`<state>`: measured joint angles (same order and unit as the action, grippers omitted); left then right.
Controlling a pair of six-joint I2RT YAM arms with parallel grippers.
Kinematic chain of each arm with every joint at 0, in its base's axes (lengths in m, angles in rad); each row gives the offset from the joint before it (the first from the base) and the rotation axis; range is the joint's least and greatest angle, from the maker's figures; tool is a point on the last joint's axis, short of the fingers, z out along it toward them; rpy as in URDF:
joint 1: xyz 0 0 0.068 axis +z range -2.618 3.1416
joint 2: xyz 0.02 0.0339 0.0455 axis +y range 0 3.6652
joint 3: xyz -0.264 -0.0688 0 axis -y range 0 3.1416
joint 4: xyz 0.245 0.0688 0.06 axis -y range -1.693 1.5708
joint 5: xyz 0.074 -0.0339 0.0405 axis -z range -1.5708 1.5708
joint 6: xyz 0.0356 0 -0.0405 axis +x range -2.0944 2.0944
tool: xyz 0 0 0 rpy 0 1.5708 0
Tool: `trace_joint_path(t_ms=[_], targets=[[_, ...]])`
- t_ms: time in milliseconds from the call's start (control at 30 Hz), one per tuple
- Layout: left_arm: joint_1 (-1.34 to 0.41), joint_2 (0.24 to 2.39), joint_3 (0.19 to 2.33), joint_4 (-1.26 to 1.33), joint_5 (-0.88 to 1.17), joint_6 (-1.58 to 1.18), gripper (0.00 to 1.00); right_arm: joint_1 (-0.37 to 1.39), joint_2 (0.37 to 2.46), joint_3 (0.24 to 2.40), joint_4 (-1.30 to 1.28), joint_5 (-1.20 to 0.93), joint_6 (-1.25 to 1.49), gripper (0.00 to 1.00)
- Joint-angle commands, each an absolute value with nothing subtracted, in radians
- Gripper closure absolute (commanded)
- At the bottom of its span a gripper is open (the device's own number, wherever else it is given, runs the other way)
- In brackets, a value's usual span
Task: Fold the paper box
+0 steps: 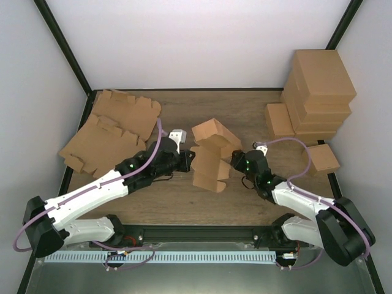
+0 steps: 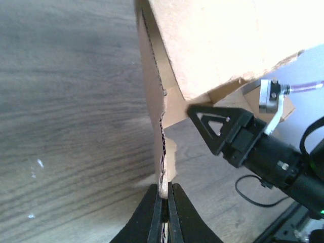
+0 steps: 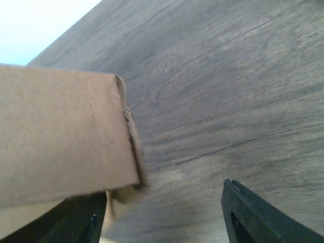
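Although the wrist views cut off most of the box (image 1: 211, 153), the left tool (image 2: 164, 215) is clamped on its edge; the right tool (image 3: 163, 197) stands open beside it.

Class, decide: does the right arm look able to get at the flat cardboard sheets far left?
Probably not: the paper box and the left arm stand between the right arm and the flat cardboard sheets.

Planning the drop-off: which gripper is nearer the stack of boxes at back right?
Right. The right gripper sits right of the paper box, toward the stack; the left gripper pinches it from the left, farther away.
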<state>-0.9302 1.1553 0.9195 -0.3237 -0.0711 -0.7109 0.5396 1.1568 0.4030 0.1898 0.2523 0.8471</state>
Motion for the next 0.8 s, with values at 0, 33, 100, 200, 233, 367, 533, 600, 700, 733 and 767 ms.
trace_joint_path(t_ms=[0, 33, 100, 200, 233, 367, 533, 600, 700, 733, 767], targets=[[-0.932, 1.153, 1.026, -0.432, -0.170, -0.575, 0.96, 0.538, 1.090, 0.352, 0.250, 0.158, 0.786, 0.26], [-0.932, 1.160, 1.052, -0.482, -0.184, -0.542, 0.96, 0.538, 1.078, 0.344, 0.256, 0.117, 0.769, 0.20], [-0.932, 1.176, 1.100, -0.552, -0.200, -0.487, 0.96, 0.538, 1.060, 0.336, 0.257, 0.033, 0.724, 0.08], [-0.932, 1.220, 1.171, -0.655, -0.205, -0.417, 0.96, 0.538, 1.051, 0.342, 0.240, -0.106, 0.644, 0.00], [-0.931, 1.238, 1.197, -0.694, -0.205, -0.405, 0.96, 0.538, 1.049, 0.347, 0.224, -0.145, 0.621, 0.00], [-0.932, 1.333, 1.302, -0.846, -0.158, -0.358, 0.96, 0.538, 0.985, 0.342, 0.162, -0.242, 0.557, 0.00], [-0.932, 1.413, 1.394, -0.977, -0.177, -0.357, 0.93, 0.538, 0.869, 0.306, 0.111, -0.280, 0.536, 0.00], [-0.930, 1.427, 1.402, -0.984, -0.167, -0.357, 0.91, 0.538, 0.857, 0.308, 0.071, -0.263, 0.557, 0.00], [-0.931, 1.435, 1.383, -0.957, -0.137, -0.361, 0.91, 0.537, 0.860, 0.302, 0.044, -0.226, 0.580, 0.00], [-0.931, 1.436, 1.375, -0.945, -0.130, -0.368, 0.91, 0.537, 0.868, 0.298, 0.049, -0.227, 0.581, 0.01], [-0.930, 1.437, 1.367, -0.929, -0.124, -0.373, 0.90, 0.536, 0.881, 0.296, 0.057, -0.231, 0.585, 0.01]])
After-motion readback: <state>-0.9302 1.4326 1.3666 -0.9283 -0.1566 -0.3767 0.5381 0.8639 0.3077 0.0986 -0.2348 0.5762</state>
